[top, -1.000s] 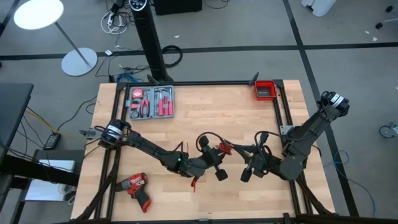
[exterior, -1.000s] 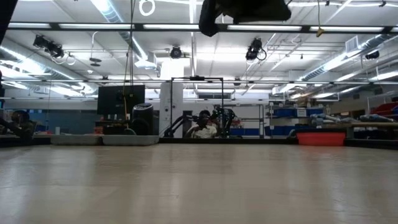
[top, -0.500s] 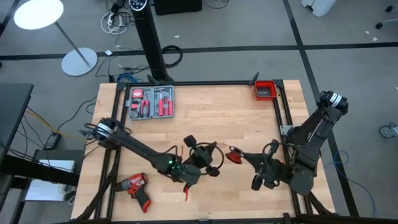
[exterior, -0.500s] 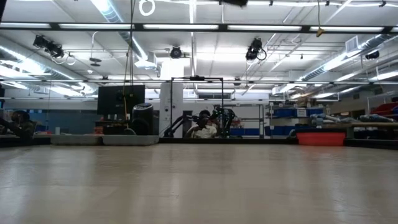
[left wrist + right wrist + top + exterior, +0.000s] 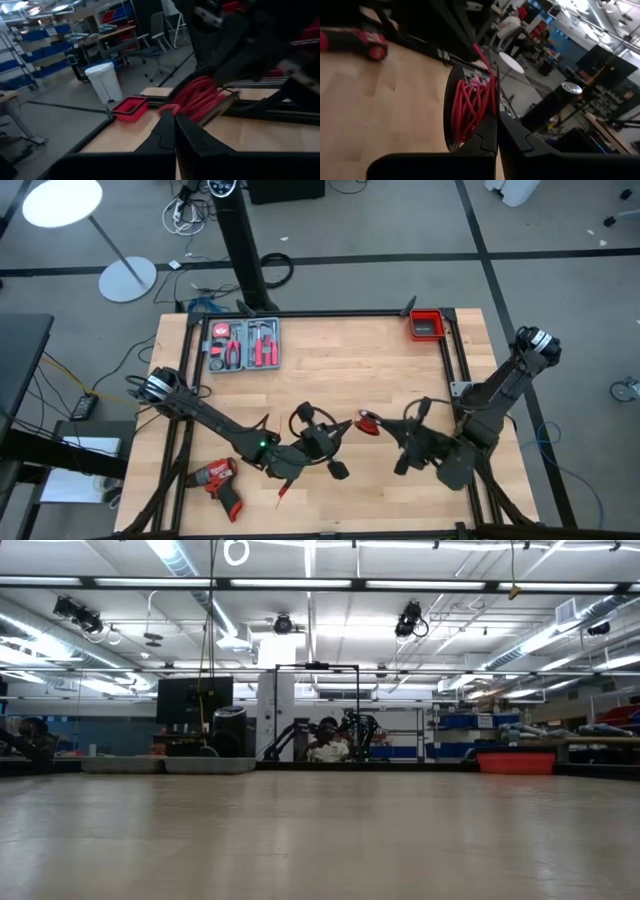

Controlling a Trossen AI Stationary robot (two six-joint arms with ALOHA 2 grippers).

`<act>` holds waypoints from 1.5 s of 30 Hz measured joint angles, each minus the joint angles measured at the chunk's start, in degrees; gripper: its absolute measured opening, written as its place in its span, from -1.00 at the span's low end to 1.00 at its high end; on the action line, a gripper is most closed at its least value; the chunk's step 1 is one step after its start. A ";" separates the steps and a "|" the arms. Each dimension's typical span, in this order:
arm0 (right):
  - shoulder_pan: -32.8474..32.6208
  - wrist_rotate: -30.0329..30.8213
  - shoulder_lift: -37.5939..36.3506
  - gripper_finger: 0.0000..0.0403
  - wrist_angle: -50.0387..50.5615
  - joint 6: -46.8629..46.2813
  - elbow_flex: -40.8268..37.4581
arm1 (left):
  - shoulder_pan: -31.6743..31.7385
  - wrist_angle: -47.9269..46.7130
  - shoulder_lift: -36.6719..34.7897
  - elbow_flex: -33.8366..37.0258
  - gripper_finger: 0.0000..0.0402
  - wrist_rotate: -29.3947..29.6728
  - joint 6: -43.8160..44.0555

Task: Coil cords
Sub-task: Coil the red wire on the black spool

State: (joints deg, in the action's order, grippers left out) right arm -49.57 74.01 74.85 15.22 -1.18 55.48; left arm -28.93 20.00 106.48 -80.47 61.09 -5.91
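The red cord [image 5: 472, 107] is already wound on a spool with dark side discs, held up above the middle of the table [image 5: 340, 360] between the two arms; in the high view it shows as a small red knot [image 5: 367, 422]. The right end effector [image 5: 496, 120] is closed on that spool, its fingers gripping the rim. From the left wrist view the same red coil [image 5: 200, 97] sits just ahead of the left end effector [image 5: 174, 131], which is shut and seems to pinch a red strand at its tip. A black cable [image 5: 315, 430] loops around the left arm's wrist in the high view, hanging loosely; whether it is gripped I cannot tell.

The step in hand looks like the finishing of the red coil: the loops are formed and the right arm alone holds them aloft. The next move likely calls for tucking or releasing the free end without letting the loops spring apart, then setting the spool down on the bare wood, clear of the drill [image 5: 220, 483] and the tool tray [image 5: 243, 345]. The black cable appears still uncoiled.
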 joint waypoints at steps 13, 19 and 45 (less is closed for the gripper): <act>8.32 -0.78 0.00 -1.00 0.43 3.92 0.00 | 0.05 0.03 0.07 0.00 -1.00 -1.06 1.68; 11.67 -3.12 0.00 -1.00 -6.44 9.30 0.00 | 1.13 0.41 0.07 0.00 -1.00 -1.67 1.69; 13.43 -8.18 0.02 -1.00 -18.79 22.01 0.00 | 2.34 5.04 0.07 0.00 -1.00 -6.27 3.20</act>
State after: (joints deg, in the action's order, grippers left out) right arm -36.14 65.84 74.87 -3.58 20.83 55.48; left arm -26.59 25.04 106.54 -80.47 54.82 -2.71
